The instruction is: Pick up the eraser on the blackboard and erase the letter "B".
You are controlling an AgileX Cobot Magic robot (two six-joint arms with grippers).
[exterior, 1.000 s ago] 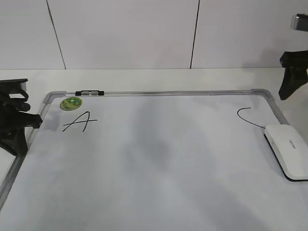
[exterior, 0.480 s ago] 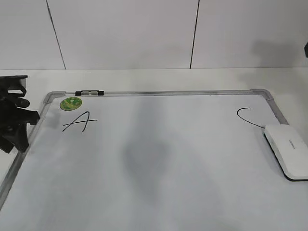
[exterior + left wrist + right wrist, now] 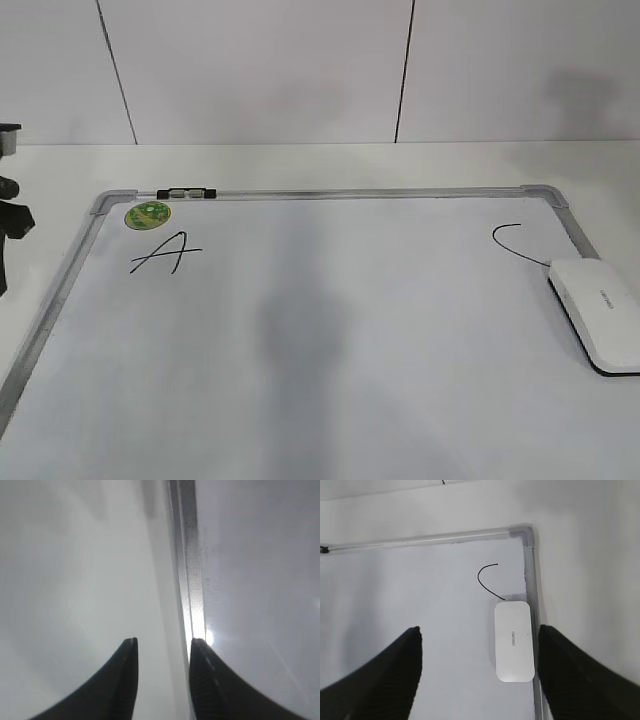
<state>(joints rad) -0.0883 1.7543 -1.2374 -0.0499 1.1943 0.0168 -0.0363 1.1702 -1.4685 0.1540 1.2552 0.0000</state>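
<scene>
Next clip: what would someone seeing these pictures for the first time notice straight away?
A big white blackboard with a grey frame fills the table. It bears a black "A" near the green sticker at its far-left corner and a curved "C" at the far right. No "B" shows between them, and the white eraser lies by the right frame, below the "C".

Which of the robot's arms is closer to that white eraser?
Right. Its open end effector hangs above the eraser; the left end effector is at the blackboard's opposite edge.

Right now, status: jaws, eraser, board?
Left gripper and right gripper open, empty. Eraser on blackboard beside the C. No B visible; nothing in the way.
</scene>
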